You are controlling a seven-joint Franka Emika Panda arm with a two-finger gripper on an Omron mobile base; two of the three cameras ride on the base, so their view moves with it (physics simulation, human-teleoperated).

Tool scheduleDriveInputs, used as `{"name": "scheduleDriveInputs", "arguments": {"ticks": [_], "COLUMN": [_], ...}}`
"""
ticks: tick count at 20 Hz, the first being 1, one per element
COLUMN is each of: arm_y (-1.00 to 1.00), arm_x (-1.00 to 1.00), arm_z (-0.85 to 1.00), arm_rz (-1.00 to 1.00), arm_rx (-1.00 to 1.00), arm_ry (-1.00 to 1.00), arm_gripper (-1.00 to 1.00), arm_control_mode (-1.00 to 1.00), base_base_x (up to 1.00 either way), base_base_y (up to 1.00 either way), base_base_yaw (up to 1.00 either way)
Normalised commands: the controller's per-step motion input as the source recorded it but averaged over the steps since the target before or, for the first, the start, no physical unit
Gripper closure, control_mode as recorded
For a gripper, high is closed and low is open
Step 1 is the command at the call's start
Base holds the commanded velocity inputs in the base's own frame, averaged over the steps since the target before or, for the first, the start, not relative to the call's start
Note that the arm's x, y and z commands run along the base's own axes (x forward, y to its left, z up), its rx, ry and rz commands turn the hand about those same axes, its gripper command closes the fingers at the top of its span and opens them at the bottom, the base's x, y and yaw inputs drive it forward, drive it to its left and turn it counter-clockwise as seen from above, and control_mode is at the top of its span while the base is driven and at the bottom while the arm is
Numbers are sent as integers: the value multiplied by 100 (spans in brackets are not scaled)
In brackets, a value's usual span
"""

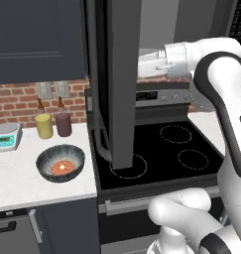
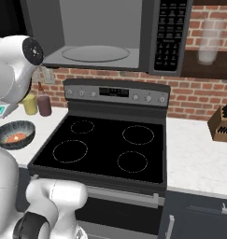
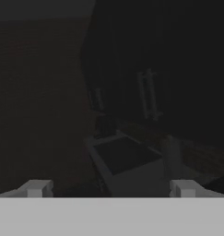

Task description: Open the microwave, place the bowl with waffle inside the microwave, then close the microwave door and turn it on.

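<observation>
The microwave (image 2: 105,32) hangs over the stove with its pale cavity and glass turntable (image 2: 96,53) exposed. The microwave door (image 1: 123,84) stands swung out wide, edge-on in the left base view. My white hand (image 1: 156,63) sits high up just behind that door, level with the cavity. In the dim hand view my gripper (image 3: 111,189) is open, its fingertips (image 3: 37,188) wide apart with nothing between them. The dark streaked bowl (image 1: 60,162) rests on the white counter left of the stove, far below the hand, with the orange-red waffle (image 1: 62,167) lying in it. From the right, the bowl (image 2: 14,134) sits at the left edge.
The black stove top (image 2: 110,144) lies under the microwave. A yellow bottle (image 1: 44,125), a dark red bottle (image 1: 63,123) and a small scale (image 1: 6,136) stand behind the bowl. A knife block (image 2: 222,123) is on the right counter, a glass jar (image 2: 209,42) above it.
</observation>
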Motion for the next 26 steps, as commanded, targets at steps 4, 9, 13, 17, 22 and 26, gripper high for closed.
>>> {"name": "scheduleDriveInputs", "arguments": {"ticks": [4,9,13,17,22,26], "arm_y": [61,-1,-58,-98,-90,-49], "arm_x": [-13,-48,-78,-47,-8,0], "arm_z": [1,2,12,0,-42,-68], "arm_rz": [0,0,0,-8,-18,-13], "arm_rx": [0,0,8,10,10,10], "arm_ry": [0,0,0,3,18,43], "arm_gripper": [-100,-100,-100,-100,-100,-100], "arm_control_mode": [-100,-100,-100,-100,-100,-100], "base_base_x": [0,0,0,0,0,0], "base_base_y": [0,0,0,0,0,0], "base_base_yaw": [0,0,0,0,0,0]}}
